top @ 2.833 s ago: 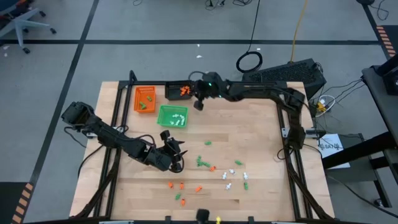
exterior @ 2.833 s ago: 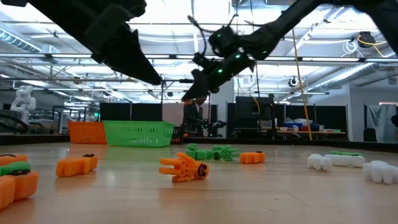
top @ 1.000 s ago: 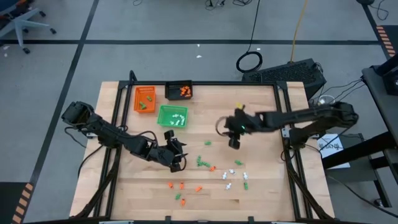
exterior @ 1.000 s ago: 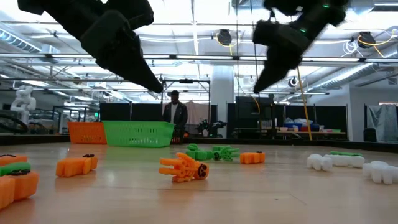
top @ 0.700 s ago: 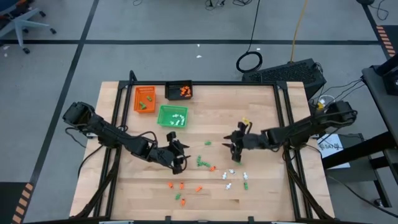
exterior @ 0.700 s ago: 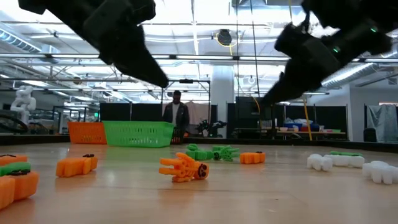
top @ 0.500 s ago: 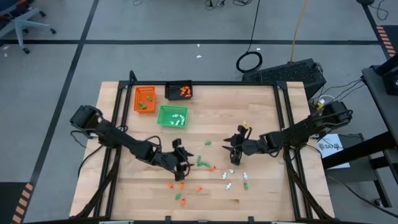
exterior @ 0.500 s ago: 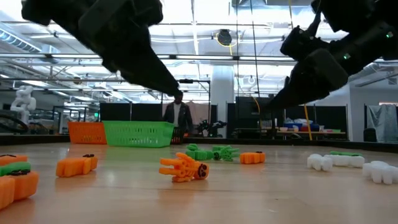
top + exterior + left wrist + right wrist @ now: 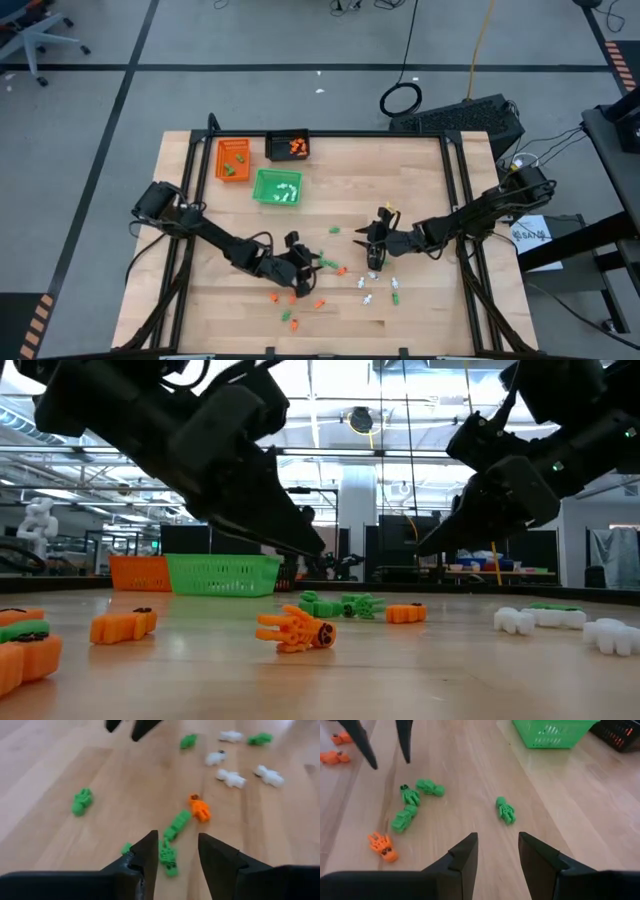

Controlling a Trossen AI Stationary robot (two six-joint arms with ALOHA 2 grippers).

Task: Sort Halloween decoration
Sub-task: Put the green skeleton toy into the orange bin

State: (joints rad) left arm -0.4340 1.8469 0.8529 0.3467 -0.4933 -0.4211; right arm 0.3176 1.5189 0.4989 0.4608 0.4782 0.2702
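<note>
Arms both now sit over the loose scatter mid-table, well apart from the green tray (image 9: 277, 187), orange tray (image 9: 232, 159) and black tray (image 9: 288, 146) at the far edge; the right arm has swung back from the black tray, and its gripper (image 9: 374, 259) hangs parted and empty just above a lone green piece (image 9: 505, 811). Left gripper (image 9: 309, 272) has moved forward onto a green cluster (image 9: 169, 851), fingers narrowing but parted, nothing held; judged: two pickups are being set up, with most of the Halloween decoration (image 9: 368, 288) unsorted on the wood.

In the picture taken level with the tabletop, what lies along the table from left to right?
Orange pieces → orange tray → green tray → orange skeleton hand → green pieces → small orange piece → white pieces.
</note>
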